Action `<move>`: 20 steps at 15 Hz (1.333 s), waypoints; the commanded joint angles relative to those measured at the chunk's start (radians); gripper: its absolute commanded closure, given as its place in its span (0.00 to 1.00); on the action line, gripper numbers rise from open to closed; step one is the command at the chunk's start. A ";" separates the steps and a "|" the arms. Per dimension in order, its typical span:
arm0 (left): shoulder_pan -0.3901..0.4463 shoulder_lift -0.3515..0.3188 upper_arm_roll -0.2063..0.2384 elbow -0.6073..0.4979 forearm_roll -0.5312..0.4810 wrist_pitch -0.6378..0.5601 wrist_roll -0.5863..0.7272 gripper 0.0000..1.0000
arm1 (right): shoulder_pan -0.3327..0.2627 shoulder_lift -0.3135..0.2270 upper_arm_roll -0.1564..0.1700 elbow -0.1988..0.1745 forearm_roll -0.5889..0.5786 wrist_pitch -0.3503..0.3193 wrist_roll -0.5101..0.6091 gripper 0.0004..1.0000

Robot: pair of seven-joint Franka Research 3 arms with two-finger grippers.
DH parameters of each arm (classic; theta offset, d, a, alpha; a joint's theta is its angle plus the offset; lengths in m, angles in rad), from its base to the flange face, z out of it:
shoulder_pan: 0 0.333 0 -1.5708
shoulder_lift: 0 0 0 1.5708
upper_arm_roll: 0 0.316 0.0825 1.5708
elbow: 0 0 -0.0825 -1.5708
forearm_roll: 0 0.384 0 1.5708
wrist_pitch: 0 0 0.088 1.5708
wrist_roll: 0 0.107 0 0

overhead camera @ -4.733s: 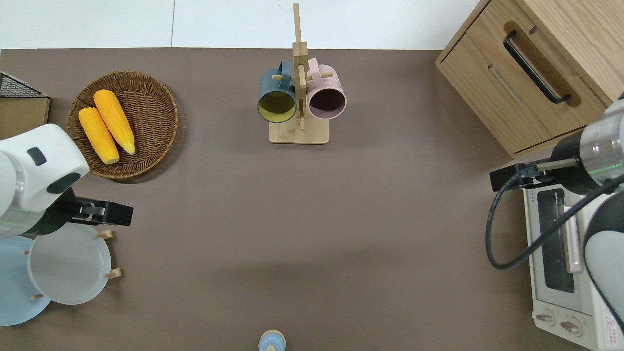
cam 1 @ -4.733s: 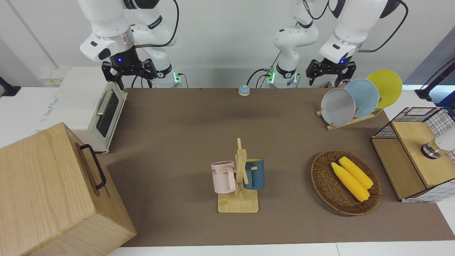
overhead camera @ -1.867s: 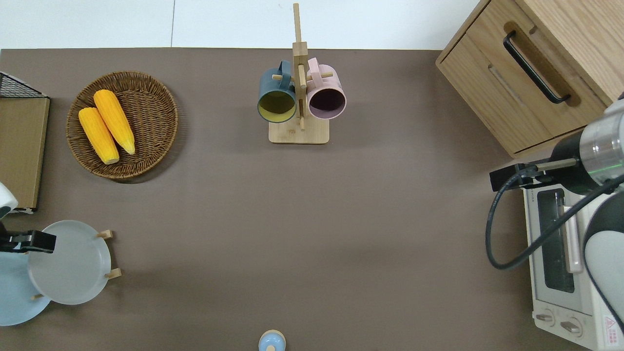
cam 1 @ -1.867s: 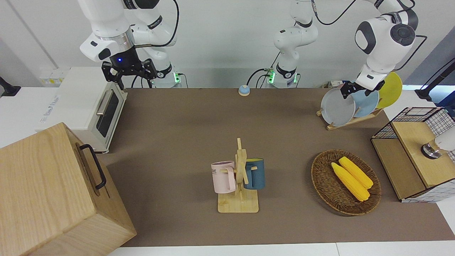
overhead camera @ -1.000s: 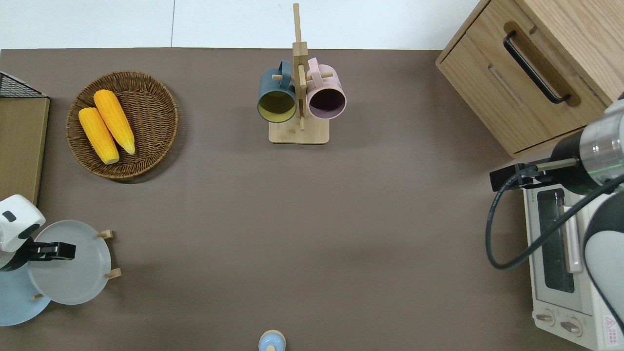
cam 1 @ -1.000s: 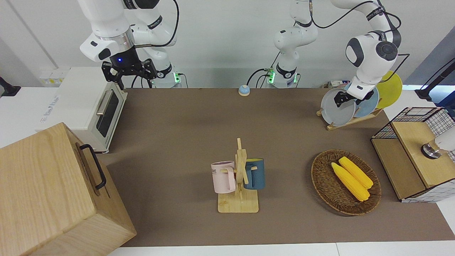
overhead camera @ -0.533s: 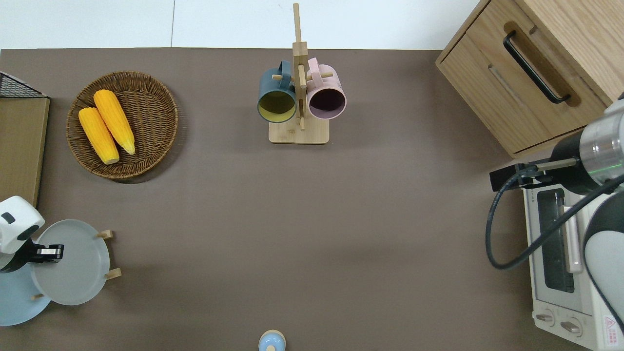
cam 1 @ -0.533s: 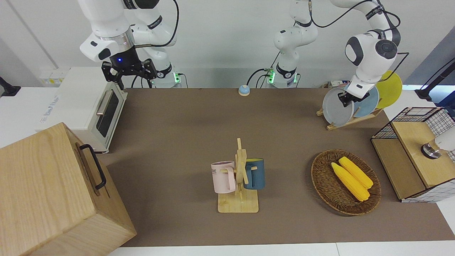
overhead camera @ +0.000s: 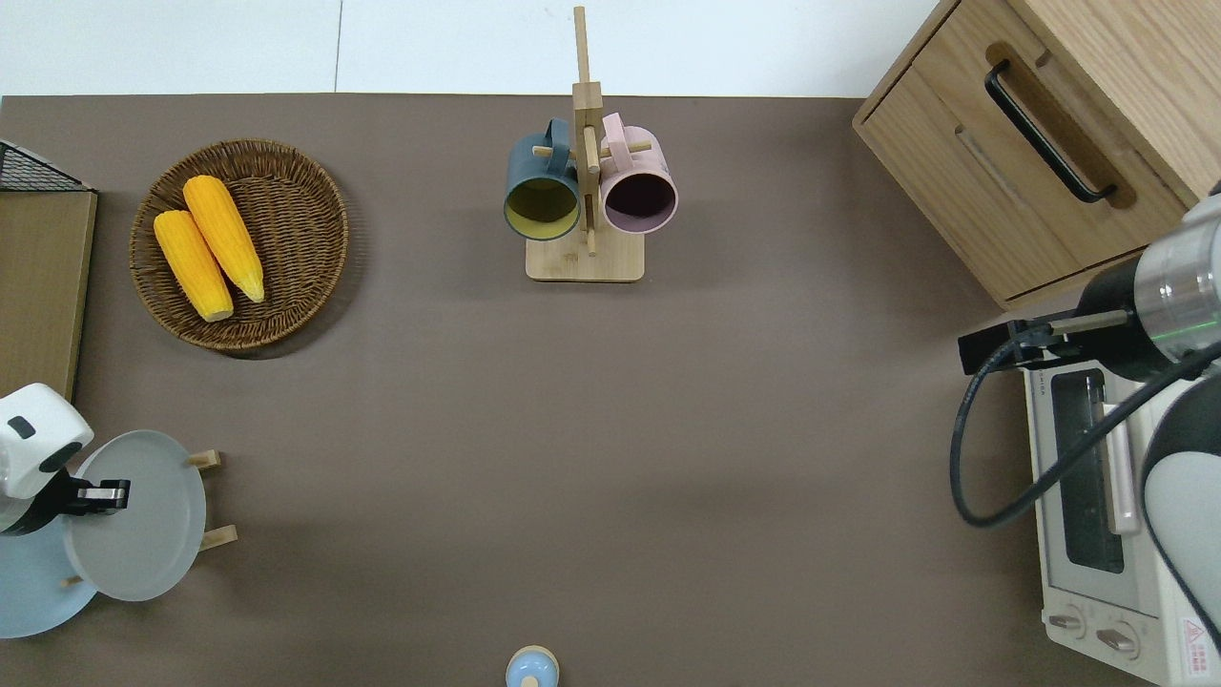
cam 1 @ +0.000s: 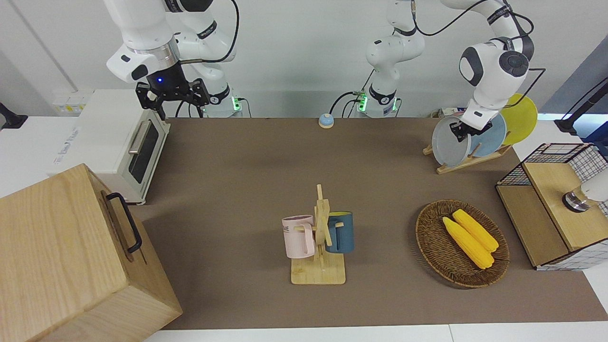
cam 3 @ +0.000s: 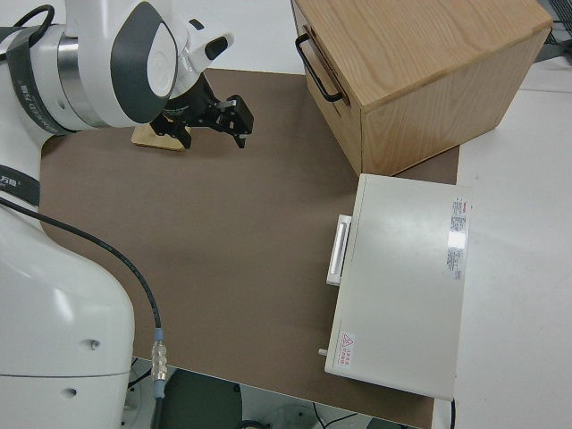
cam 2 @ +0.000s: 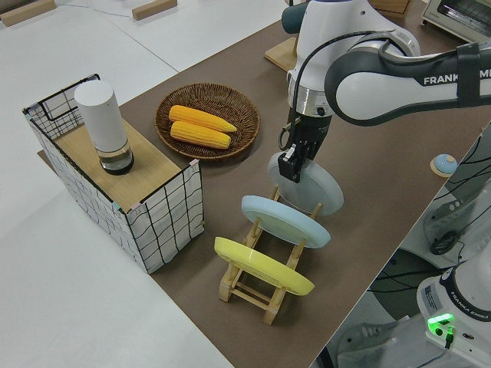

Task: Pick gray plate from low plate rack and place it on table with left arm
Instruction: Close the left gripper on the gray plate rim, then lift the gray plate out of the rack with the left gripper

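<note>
The left pincer (cam 1: 463, 132) is clamped on the upper rim of the gray plate (cam 1: 448, 143), which sits at the end slot of the low plate rack (cam 1: 468, 162) near the left arm's end of the surface (cam 1: 247, 180), tipped more upright than its neighbours. In the overhead view the left pincer (overhead camera: 100, 494) shows only as a short black block over the gray plate (overhead camera: 143, 530), the arm's white wrist is cut by the frame edge, and only three peg tips of the low plate rack (overhead camera: 217, 537) stick out. The left side view shows the left pincer (cam 2: 292, 162) straddling the edge of the gray plate (cam 2: 316, 187), with the light blue plate (cam 2: 284, 221) and yellow plate (cam 2: 261, 266) slanted in the remaining slots of the low plate rack (cam 2: 253, 290); whether the gray plate's lower edge touches the rails cannot be told. "FRANKA" reads partly on the left arm (cam 2: 399, 77), cut off at the edge. The right arm is parked, its right pincer (cam 1: 172, 95) spread wide. The pink mug (cam 1: 298, 236) bears dark lettering too small to read.
</note>
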 commanded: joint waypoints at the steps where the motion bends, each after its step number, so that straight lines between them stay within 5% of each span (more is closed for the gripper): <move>1: -0.007 -0.050 -0.006 0.037 0.011 -0.100 -0.029 1.00 | -0.019 -0.001 0.018 0.009 -0.002 -0.013 0.013 0.02; 7: -0.006 -0.059 -0.046 0.198 0.011 -0.289 -0.057 1.00 | -0.020 -0.001 0.018 0.009 -0.002 -0.014 0.013 0.02; 12: -0.006 -0.059 -0.107 0.357 0.011 -0.467 -0.108 1.00 | -0.020 -0.003 0.018 0.009 -0.002 -0.014 0.013 0.02; 16: -0.006 -0.062 -0.176 0.382 0.008 -0.516 -0.174 1.00 | -0.019 -0.003 0.018 0.009 -0.002 -0.014 0.013 0.02; 20: -0.006 -0.065 -0.185 0.382 -0.141 -0.518 -0.192 1.00 | -0.019 -0.003 0.018 0.009 -0.002 -0.013 0.013 0.02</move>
